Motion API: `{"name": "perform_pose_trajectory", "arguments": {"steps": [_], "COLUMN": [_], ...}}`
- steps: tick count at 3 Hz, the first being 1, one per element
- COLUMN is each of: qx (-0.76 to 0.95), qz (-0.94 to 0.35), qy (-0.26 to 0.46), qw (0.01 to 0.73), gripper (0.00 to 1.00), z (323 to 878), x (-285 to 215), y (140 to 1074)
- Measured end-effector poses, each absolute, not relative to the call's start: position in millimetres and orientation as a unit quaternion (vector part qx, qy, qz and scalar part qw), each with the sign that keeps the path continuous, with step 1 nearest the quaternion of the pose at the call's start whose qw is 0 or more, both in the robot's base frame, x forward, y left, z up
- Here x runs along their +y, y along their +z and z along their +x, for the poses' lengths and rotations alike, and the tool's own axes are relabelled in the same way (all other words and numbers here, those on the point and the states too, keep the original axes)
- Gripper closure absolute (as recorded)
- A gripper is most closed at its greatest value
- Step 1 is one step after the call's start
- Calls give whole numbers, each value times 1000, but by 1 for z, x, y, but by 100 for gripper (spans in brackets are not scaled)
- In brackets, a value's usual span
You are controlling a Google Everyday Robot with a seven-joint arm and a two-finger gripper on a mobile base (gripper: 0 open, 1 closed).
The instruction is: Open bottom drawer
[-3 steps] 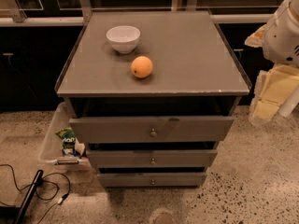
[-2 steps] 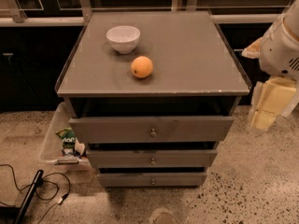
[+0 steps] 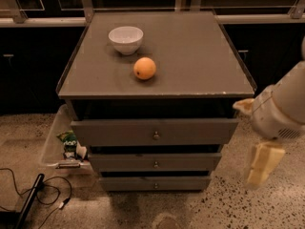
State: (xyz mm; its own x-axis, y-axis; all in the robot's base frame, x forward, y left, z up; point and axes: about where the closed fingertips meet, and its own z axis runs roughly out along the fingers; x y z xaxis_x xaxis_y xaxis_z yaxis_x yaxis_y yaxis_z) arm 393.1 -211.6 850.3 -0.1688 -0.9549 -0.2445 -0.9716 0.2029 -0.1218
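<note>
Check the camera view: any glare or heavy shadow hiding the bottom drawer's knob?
Camera view: dim warm light, no glare on the bottom drawer; its knob shows as a small glint. Dark shadow fills the gaps above each drawer front. The orange casts a soft shadow on the cabinet top. The gripper hangs pale, low at the far right.

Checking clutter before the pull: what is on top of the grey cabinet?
A white bowl and an orange sit apart on the cabinet top. Drawer interiors are hidden. The tool hangs right of the cabinet, clear of the bottom drawer.
</note>
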Motion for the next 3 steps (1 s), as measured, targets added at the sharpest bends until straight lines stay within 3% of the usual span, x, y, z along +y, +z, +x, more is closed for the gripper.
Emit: {"name": "perform_pose_trajectory", "arguments": {"steps": [1, 2, 3], "qx": [754, 754, 755], "qz": [-642, -642, -638], "qy": [61, 61, 101], "qw": [125, 125, 111], "gripper": [0, 0, 0], "z": [376, 376, 374], "x": [-211, -211, -201], "y": [774, 774, 712]}}
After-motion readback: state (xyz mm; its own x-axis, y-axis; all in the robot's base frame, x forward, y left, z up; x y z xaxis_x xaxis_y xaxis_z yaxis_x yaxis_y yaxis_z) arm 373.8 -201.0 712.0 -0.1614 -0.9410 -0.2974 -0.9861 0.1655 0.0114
